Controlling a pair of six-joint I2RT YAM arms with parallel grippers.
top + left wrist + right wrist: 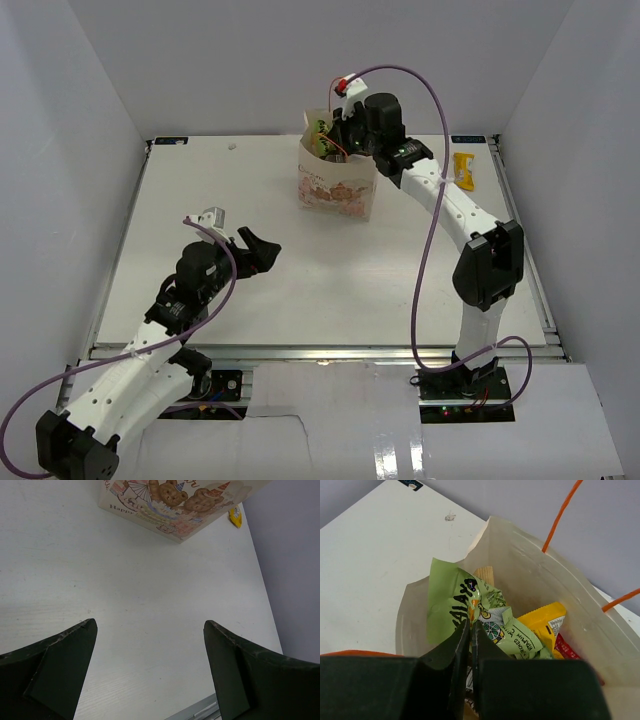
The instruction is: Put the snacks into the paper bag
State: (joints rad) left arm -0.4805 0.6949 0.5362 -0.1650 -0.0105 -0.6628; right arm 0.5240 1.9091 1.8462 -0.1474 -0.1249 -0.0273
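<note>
The cream paper bag (338, 190) with orange loop handles stands upright at the back middle of the table; its printed front shows in the left wrist view (150, 510). My right gripper (332, 132) is over the bag's mouth, shut (471, 625) on a large green snack packet (447, 595) that hangs into the bag (520, 565). Inside lie a smaller green packet (515, 637), a yellow pouch (545, 622) and a red one (565, 647). One yellow pouch (463, 170) lies on the table right of the bag, also in the left wrist view (236, 516). My left gripper (262, 248) is open and empty (150, 630) above bare table.
White walls enclose the table on the left, back and right. The table's metal front edge (200, 711) runs just below my left gripper. The right arm's purple cable (430, 200) loops above the table's right half.
</note>
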